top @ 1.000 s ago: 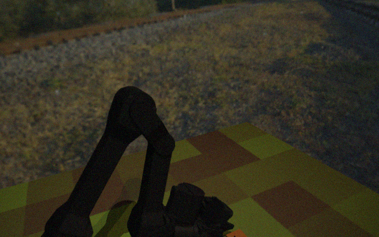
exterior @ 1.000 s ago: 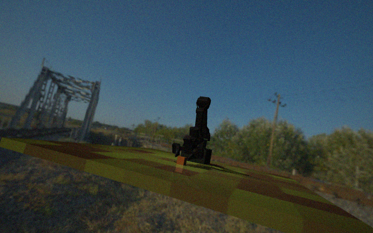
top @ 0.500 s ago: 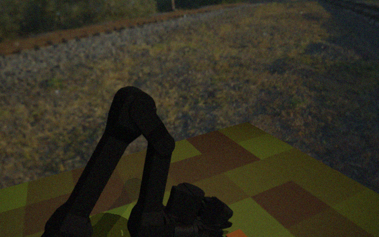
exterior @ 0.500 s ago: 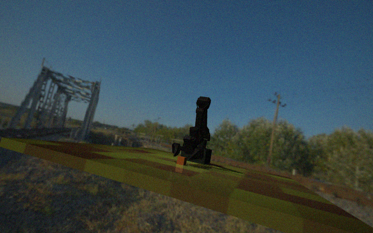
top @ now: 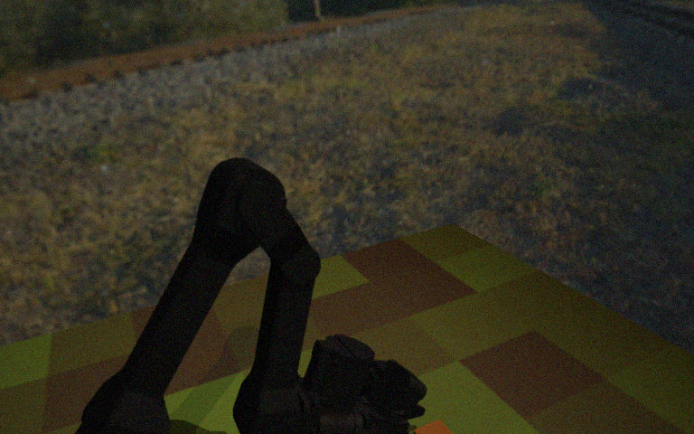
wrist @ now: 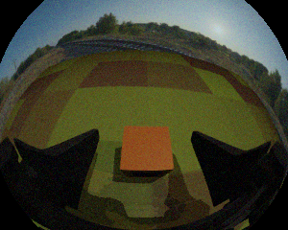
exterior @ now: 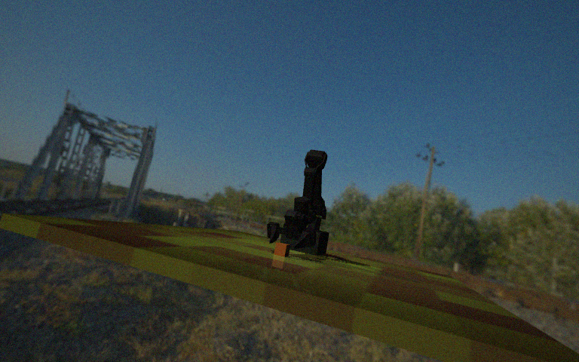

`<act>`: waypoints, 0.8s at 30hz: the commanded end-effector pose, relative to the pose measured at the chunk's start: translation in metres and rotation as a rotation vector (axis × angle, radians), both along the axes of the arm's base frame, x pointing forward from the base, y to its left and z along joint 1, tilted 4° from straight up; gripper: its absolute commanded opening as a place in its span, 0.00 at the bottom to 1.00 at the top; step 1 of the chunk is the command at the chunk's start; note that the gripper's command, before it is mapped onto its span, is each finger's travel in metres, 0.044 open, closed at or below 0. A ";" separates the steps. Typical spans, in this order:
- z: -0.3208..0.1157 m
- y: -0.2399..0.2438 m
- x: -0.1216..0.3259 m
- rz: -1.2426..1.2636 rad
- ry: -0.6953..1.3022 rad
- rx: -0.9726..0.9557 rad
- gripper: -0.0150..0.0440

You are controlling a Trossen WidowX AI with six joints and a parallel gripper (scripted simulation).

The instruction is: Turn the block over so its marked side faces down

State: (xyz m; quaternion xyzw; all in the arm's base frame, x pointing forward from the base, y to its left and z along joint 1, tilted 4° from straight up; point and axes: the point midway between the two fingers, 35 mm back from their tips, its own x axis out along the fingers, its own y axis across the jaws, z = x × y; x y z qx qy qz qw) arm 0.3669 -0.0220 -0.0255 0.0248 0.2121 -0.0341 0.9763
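The orange block (top: 434, 428) (exterior: 280, 250) (wrist: 147, 149) rests on the table (top: 533, 365) (exterior: 194, 268) (wrist: 115, 107). In the wrist view a plain orange face points up, with a narrow dark strip below its near edge; whether that strip is the marked side or shade I cannot tell. No mark shows on the upper face. My gripper (top: 419, 400) (exterior: 283, 244) (wrist: 146, 135) is wide open. In the wrist view its dark fingers stand left and right of the block with a gap on each side. The top view shows only a corner of the block at the bottom edge.
The table has a green and brown checkered top. The dark arm (top: 179, 316) (exterior: 313, 188) rises behind the gripper and casts shadows on the table. The table's far corner (top: 452, 228) shows in the top view. A bridge, trees and gravel are background.
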 end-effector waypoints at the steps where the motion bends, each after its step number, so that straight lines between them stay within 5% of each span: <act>1: 0.000 0.000 0.000 -0.004 0.000 0.003 1.00; 24: 0.064 -0.001 -0.024 0.013 0.477 0.041 1.00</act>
